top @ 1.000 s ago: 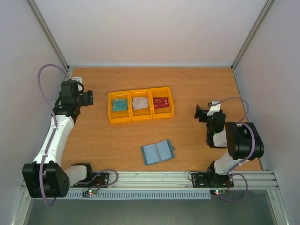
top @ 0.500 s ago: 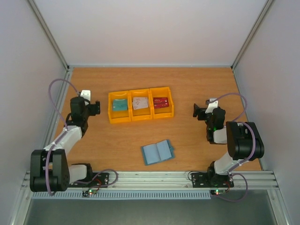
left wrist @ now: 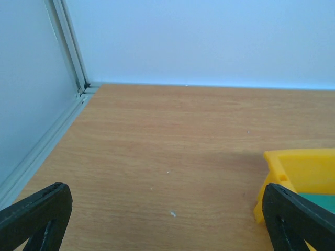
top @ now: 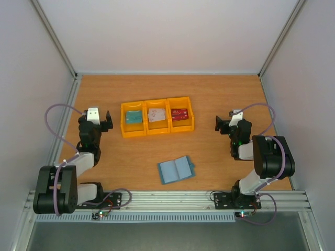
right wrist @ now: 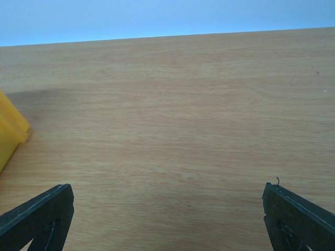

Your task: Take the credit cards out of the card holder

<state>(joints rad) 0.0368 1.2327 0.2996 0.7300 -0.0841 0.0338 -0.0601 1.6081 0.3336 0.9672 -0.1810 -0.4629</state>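
Note:
The dusty-blue card holder (top: 176, 169) lies open and flat on the table near the front, between the two arms. The teal-green card (top: 134, 117), the whitish card (top: 156, 115) and the red card (top: 179, 114) each lie in one compartment of the yellow bins (top: 157, 128). My left gripper (top: 103, 121) is open and empty, low over the table left of the bins; the left wrist view shows the bin corner (left wrist: 293, 172). My right gripper (top: 221, 124) is open and empty, right of the bins.
The workspace is walled on the left, back and right. A metal rail (top: 172, 201) runs along the front edge. The left wrist view shows the back-left wall corner (left wrist: 84, 89). A yellow bin corner (right wrist: 10, 133) shows at the left of the right wrist view.
My left arm has folded back and down, bringing its gripper nearer the front and lower beside the bins. My right gripper has shifted slightly. The wallet and cards have not moved.

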